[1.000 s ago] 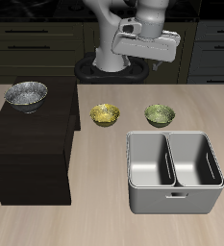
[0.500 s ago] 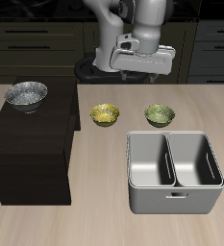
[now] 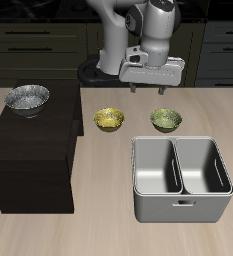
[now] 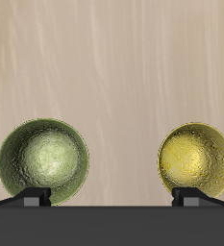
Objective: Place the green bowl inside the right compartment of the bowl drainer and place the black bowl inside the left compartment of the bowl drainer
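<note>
The olive-green bowl (image 3: 166,120) (image 4: 44,160) sits on the table just behind the bowl drainer (image 3: 182,204), a grey metal tub whose two wells hold nothing. The black bowl (image 3: 27,98), silvery and speckled, rests on top of a dark box (image 3: 28,160). My gripper (image 3: 154,88) (image 4: 112,198) hangs open above the table, behind the green bowl and clear of it, with nothing between its widely spread fingers (image 4: 35,197).
A yellow-gold bowl (image 3: 109,120) (image 4: 196,159) stands beside the green bowl, between it and the dark box. The dark box is tall and takes up one side of the table. Dark cabinets run behind the robot's base.
The gripper has come down and swung over toward the green and yellow bowls, now pointing straight down. The bowls and the drainer have not moved.
</note>
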